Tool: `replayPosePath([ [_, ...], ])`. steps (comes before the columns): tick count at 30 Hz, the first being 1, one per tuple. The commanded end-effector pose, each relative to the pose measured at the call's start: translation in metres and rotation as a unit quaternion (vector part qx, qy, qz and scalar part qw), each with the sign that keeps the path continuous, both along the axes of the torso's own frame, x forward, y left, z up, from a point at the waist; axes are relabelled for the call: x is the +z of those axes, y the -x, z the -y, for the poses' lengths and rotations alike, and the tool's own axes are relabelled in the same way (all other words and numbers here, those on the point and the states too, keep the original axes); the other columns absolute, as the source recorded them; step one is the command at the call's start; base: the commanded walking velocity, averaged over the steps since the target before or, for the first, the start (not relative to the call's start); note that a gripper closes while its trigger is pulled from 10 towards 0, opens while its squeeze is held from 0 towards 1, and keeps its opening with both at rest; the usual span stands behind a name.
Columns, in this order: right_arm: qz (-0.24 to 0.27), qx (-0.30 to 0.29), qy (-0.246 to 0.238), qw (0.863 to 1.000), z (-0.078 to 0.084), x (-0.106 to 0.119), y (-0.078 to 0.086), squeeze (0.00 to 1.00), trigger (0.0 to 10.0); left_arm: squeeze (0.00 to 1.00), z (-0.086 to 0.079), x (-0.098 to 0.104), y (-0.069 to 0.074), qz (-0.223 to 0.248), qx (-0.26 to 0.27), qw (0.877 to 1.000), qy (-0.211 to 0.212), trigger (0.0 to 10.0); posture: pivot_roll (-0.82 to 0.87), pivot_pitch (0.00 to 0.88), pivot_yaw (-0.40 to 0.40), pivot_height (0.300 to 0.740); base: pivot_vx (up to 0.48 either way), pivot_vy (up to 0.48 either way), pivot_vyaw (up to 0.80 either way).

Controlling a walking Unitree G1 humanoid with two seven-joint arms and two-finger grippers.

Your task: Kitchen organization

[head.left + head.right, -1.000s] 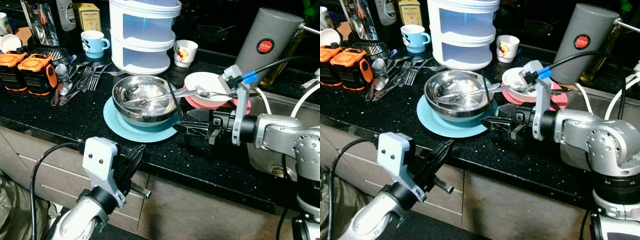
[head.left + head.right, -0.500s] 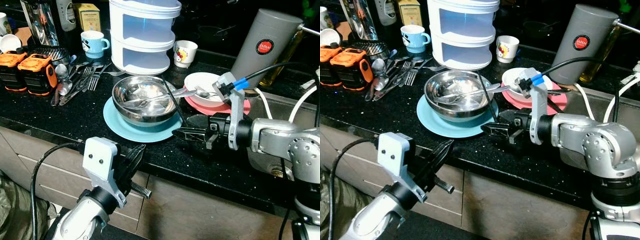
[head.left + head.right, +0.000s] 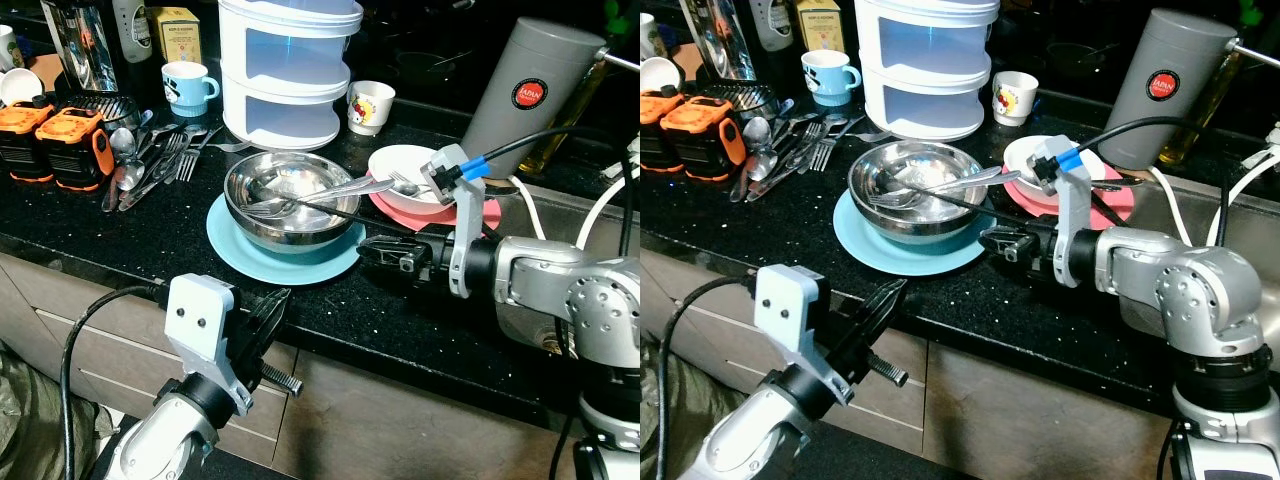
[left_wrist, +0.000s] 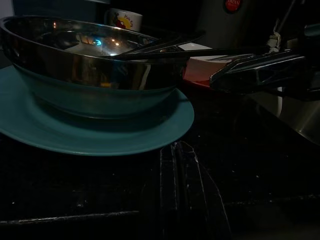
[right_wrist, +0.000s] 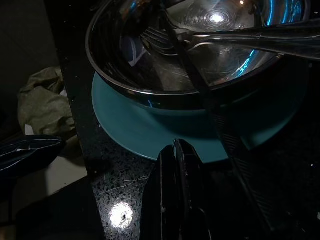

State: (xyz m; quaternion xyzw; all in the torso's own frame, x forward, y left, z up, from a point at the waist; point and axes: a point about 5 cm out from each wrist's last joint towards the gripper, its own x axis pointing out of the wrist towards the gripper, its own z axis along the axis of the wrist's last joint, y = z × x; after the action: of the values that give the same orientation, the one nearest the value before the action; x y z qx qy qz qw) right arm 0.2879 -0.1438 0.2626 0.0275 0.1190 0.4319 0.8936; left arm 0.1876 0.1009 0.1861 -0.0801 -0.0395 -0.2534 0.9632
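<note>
A steel bowl (image 3: 290,190) sits on a blue plate (image 3: 240,250) mid-counter, holding a fork, a spoon and a black chopstick (image 3: 335,210) that lies slanted over its rim. My right gripper (image 3: 362,248) hovers low at the plate's right edge, fingers shut and empty. In the right wrist view the chopstick (image 5: 190,70) passes beside the fingers (image 5: 176,160), not between them. My left gripper (image 3: 268,315) is shut and hangs in front of the counter edge, pointing at the plate (image 4: 100,135).
A white bowl (image 3: 405,165) with a fork rests on a pink plate right of the steel bowl. Loose cutlery (image 3: 150,160) and orange tools (image 3: 55,140) lie left. Behind stand a white stacked container (image 3: 290,70), blue mug (image 3: 188,85), white cup (image 3: 370,105) and grey flask (image 3: 535,90). A sink (image 3: 570,215) is right.
The right gripper's fingers have shut. The black chopstick that stood upright by the bowl's rim now lies slanted across the bowl. The left arm has not moved.
</note>
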Motion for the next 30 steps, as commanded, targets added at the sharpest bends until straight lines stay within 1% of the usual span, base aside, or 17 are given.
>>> replayPosePath([
  [1, 0.005, 0.000, -0.002, 1.000, 0.000, 0.000, 0.000, 0.00, 0.0, 0.00, 0.002, -0.003, -0.001, -0.009, -0.002, 1.000, 0.003, 10.0, 0.16, 0.000, -0.080, 0.740, 0.000, 0.000, 0.00],
  [4, 0.011, 0.006, -0.010, 1.000, -0.001, 0.001, 0.000, 0.00, 0.0, 0.00, 0.002, -0.003, -0.001, -0.009, -0.002, 1.000, 0.003, 10.0, 0.16, 0.000, -0.081, 0.740, 0.000, 0.000, 0.00],
  [5, 0.030, 0.028, -0.029, 0.999, -0.001, 0.005, 0.003, 0.00, 1.7, 0.00, 0.002, -0.003, -0.001, -0.008, -0.002, 1.000, 0.003, 10.0, 0.16, 0.000, -0.081, 0.740, 0.000, 0.000, 0.00],
  [6, 0.035, 0.034, -0.036, 0.998, -0.001, 0.006, 0.004, 0.00, 1.7, 0.00, 0.002, -0.002, -0.001, -0.008, -0.002, 1.000, 0.003, 10.0, 0.16, 0.000, -0.081, 0.740, 0.000, 0.000, 0.00],
  [7, 0.045, 0.043, -0.049, 0.997, 0.000, 0.007, 0.005, 0.00, 10.0, 0.00, 0.002, -0.002, -0.001, -0.008, -0.002, 1.000, 0.003, 10.0, 0.16, 0.000, -0.082, 0.740, 0.000, 0.000, 0.00],
  [9, 0.055, 0.056, -0.076, 0.994, 0.002, 0.006, 0.007, 0.00, 10.0, 0.00, 0.002, -0.003, -0.002, -0.008, -0.003, 1.000, 0.003, 10.0, 0.15, 0.000, -0.080, 0.740, 0.000, 0.000, 0.00],
  [10, 0.051, 0.069, -0.100, 0.991, 0.005, 0.004, 0.010, 0.90, 10.0, 0.00, 0.002, -0.003, -0.002, -0.008, -0.003, 1.000, 0.004, 10.0, 0.15, 0.000, -0.080, 0.740, 0.000, 0.000, 0.00],
  [11, 0.046, 0.077, -0.115, 0.989, 0.006, 0.001, 0.012, 0.90, 10.0, 0.00, 0.002, -0.003, -0.002, -0.007, -0.003, 1.000, 0.004, 10.0, 0.15, 0.000, -0.080, 0.740, 0.000, 0.000, 0.00],
  [12, 0.046, 0.087, -0.124, 0.987, 0.008, -0.003, 0.015, 1.00, 10.0, 0.00, 0.002, -0.002, -0.002, -0.007, -0.004, 1.000, 0.004, 10.0, 0.15, 0.000, -0.079, 0.740, 0.000, 0.000, 0.00],
  [17, 0.027, 0.073, -0.121, 0.990, 0.007, -0.022, 0.015, 1.00, 10.0, 0.00, 0.002, -0.003, -0.002, -0.007, -0.004, 1.000, 0.003, 10.0, 0.16, 0.000, -0.077, 0.740, 0.000, 0.000, 0.00],
  [18, 0.016, 0.064, -0.118, 0.991, 0.006, -0.028, 0.014, 0.84, 10.0, 0.00, 0.002, -0.003, -0.002, -0.007, -0.004, 1.000, 0.003, 10.0, 0.16, 0.000, -0.076, 0.740, 0.000, 0.000, 0.00],
  [20, 0.010, 0.059, -0.116, 0.992, 0.007, -0.032, 0.013, 0.84, 10.0, 0.00, 0.001, -0.003, -0.002, -0.007, -0.005, 1.000, 0.002, 10.0, 0.16, 0.000, -0.075, 0.740, 0.000, 0.000, 0.00],
  [21, 0.002, 0.049, -0.112, 0.992, 0.007, -0.037, 0.011, 0.07, 10.0, 0.00, 0.001, -0.003, -0.002, -0.007, -0.005, 1.000, 0.002, 10.0, 0.16, 0.000, -0.076, 0.740, 0.000, 0.000, 0.00],
  [22, -0.003, 0.043, -0.111, 0.993, 0.007, -0.041, 0.010, 0.07, 10.0, 0.00, 0.001, -0.002, -0.002, -0.007, -0.005, 1.000, 0.002, 10.0, 0.16, 0.000, -0.076, 0.740, 0.000, 0.000, 0.00],
  [23, -0.008, 0.034, -0.113, 0.993, 0.008, -0.046, 0.008, 0.00, 10.0, 0.00, 0.001, -0.002, -0.002, -0.006, -0.005, 1.000, 0.002, 10.0, 0.16, 0.000, -0.075, 0.740, 0.000, 0.000, 0.00],
  [26, -0.019, 0.012, -0.126, 0.992, 0.009, -0.055, 0.005, 0.00, 10.0, 0.00, 0.001, -0.002, -0.003, -0.006, -0.005, 1.000, 0.003, 10.0, 0.16, 0.000, -0.075, 0.740, 0.000, 0.000, 0.00],
  [30, -0.004, -0.050, -0.160, 0.986, 0.011, -0.061, -0.004, 0.00, 10.0, 0.00, 0.002, -0.002, -0.003, -0.005, -0.007, 1.000, 0.003, 10.0, 0.16, 0.000, -0.076, 0.740, 0.000, 0.000, 0.00],
])
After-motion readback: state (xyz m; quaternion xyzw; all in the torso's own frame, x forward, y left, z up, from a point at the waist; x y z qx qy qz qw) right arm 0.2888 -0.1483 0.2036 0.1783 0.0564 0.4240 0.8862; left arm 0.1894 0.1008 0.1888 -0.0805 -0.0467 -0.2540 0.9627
